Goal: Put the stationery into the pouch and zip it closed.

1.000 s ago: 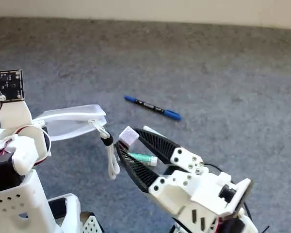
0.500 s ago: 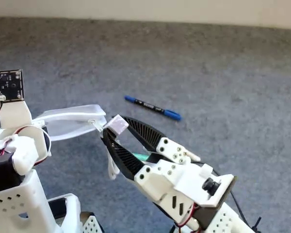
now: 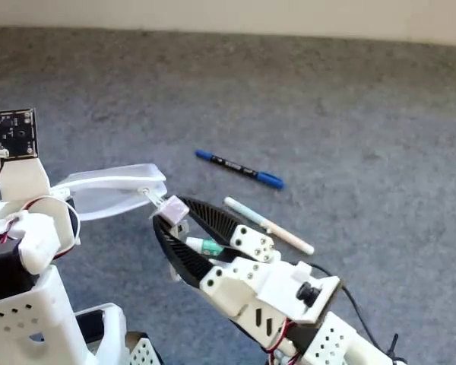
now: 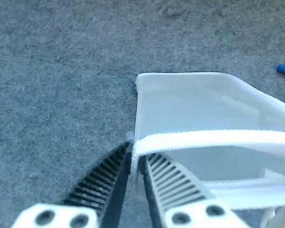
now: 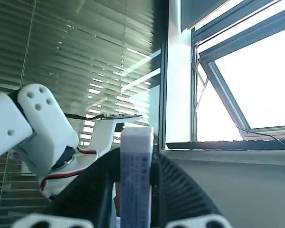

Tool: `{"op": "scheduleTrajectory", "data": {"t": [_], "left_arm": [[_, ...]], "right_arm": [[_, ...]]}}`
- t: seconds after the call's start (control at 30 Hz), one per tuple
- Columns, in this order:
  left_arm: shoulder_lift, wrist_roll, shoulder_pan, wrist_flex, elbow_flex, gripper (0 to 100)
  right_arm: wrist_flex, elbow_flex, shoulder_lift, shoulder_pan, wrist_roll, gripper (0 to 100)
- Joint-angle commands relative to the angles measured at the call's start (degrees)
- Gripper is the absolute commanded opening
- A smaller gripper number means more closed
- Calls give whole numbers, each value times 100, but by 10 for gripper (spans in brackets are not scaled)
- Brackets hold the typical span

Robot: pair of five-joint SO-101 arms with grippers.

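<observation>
Clamped in the right claw (image 3: 169,214): a small pale eraser (image 3: 172,207), pinched at the very fingertips, presumably so that it can drop cleanly once over the opening. Hangs just beside the near end of the pouch (image 3: 110,190), close to the zip pull (image 3: 147,193), not yet inside. Pinched shut in the left claw (image 4: 134,153): one zip edge of that translucent pouch, held up so the mouth gapes, likely to give a steady target for the drop. Farther out, lying loose on the grey table (image 3: 349,106): a green-capped stick (image 3: 205,245) under the right claw's fingers, a pale pen (image 3: 267,225) just past them, a blue pen (image 3: 239,168) well apart. Looks like an early stage: one piece about to go in, three to fetch, zip open. Calls for a short advance over the mouth before letting go; risks snagging the zip pull or knocking the edge out of the hold.
</observation>
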Motion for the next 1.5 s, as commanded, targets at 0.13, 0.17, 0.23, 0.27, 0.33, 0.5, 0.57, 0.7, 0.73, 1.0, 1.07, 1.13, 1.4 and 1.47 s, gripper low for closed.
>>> {"op": "scheduleTrajectory", "data": {"t": [0.13,0.17,0.23,0.27,0.33,0.5,0.57,0.7,0.73,1.0,1.07,1.13,1.4,1.47], "left_arm": [[101,18,127,-26,48,5],[101,18,119,-26,48,5],[101,18,110,-26,48,5],[101,18,110,-26,48,5],[101,18,110,-26,48,5],[110,18,110,-26,48,5],[110,18,101,-26,48,5],[101,18,101,-26,48,5],[101,18,101,-26,48,5],[75,18,101,-246,321,5],[75,18,101,-246,312,5],[75,18,101,-246,303,5],[75,18,101,-246,303,5],[75,18,101,-246,303,5]], "right_arm": [[-813,-734,1411,-110,-35,5],[-971,-831,1692,-110,-35,5],[-1332,-1077,2264,-110,-35,5],[-1508,-1191,2545,-110,-35,5],[-1815,-1385,3073,-110,-35,5],[-2571,-1719,4321,-224,-18,5],[-2976,-1789,4822,-242,-9,5],[-3679,-2044,5763,-242,0,5],[-3802,-2062,5956,-242,0,5],[-4875,-2026,7064,-242,607,5],[-4901,-2026,7196,-242,607,5],[-4901,-2026,7275,-242,615,5],[-4892,-1930,7292,-242,624,9],[-4884,-1815,7284,-251,633,12]]}}
